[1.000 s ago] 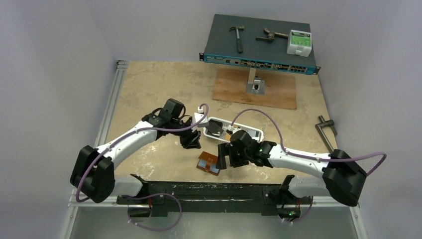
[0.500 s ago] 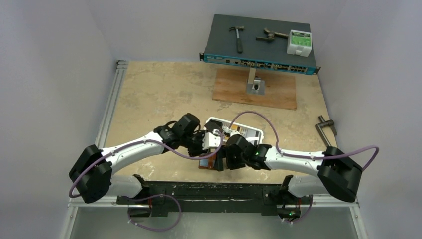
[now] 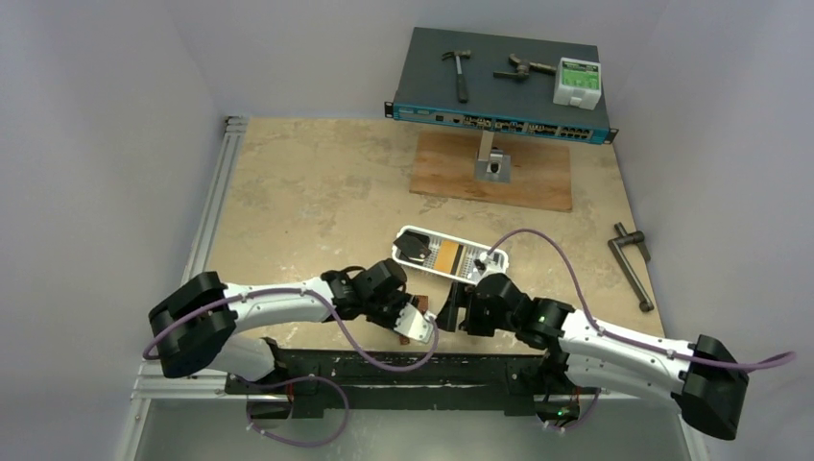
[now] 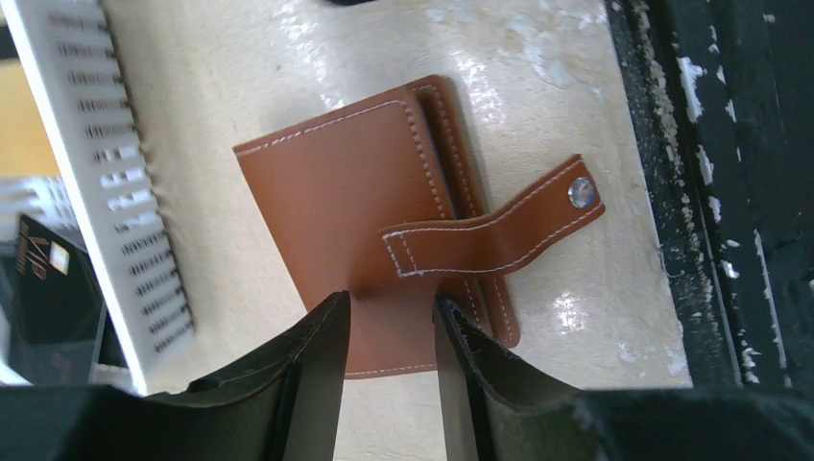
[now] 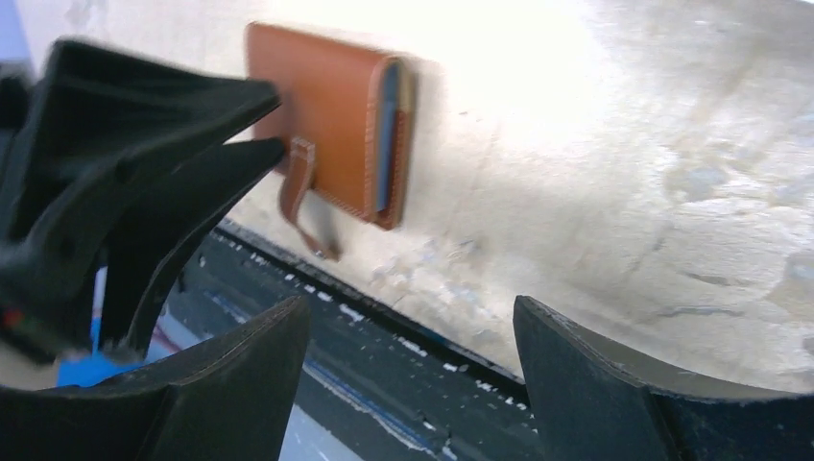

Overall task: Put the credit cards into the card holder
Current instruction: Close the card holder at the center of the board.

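Observation:
The card holder [image 4: 365,182], a brown leather wallet, lies folded on the table near its front edge, with its snap tab [image 4: 538,206] loose. A bluish card edge [image 5: 388,134] shows inside the fold. My left gripper [image 4: 389,303] is down over the wallet's near end, jaws a little apart, with leather showing between the tips and nothing pinched. My right gripper [image 5: 413,317] hangs wide open and empty just right of the wallet [image 5: 326,115]. More credit cards, a black one [image 3: 415,248] and an orange one [image 3: 443,255], stand in the white slotted tray [image 3: 485,261].
The black rail [image 3: 403,369] runs along the near table edge, just beyond the wallet. At the back a network switch [image 3: 499,91] carries a hammer [image 3: 461,73] and a white box [image 3: 576,83]. A wooden board [image 3: 533,178] with a metal stand lies mid-table. A metal handle [image 3: 631,261] lies at the right.
My left arm has swung from beside the tray toward the near edge and come down over the wallet, its jaws narrowing. My right gripper has shifted only slightly to the right.

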You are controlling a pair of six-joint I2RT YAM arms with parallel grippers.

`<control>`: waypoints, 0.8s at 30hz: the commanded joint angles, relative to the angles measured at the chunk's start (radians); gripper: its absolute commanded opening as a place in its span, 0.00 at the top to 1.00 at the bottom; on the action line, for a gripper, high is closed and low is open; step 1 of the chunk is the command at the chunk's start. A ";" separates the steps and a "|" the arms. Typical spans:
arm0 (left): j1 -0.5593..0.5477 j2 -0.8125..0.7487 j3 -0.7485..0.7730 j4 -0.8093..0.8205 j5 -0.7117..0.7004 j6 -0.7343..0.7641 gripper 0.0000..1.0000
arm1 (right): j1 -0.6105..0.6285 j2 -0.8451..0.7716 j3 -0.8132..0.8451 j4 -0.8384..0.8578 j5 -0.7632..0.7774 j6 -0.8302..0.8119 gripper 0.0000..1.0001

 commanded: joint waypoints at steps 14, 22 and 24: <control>-0.250 0.023 -0.303 0.280 -0.200 0.309 0.70 | -0.166 0.509 0.128 0.397 -0.086 -0.134 0.12; -0.318 0.038 -0.393 0.377 -0.277 0.361 0.71 | -0.175 0.471 -0.065 0.638 -0.132 -0.095 0.20; -0.320 0.047 -0.391 0.383 -0.285 0.358 0.71 | -0.173 0.478 -0.123 0.754 -0.158 -0.071 0.23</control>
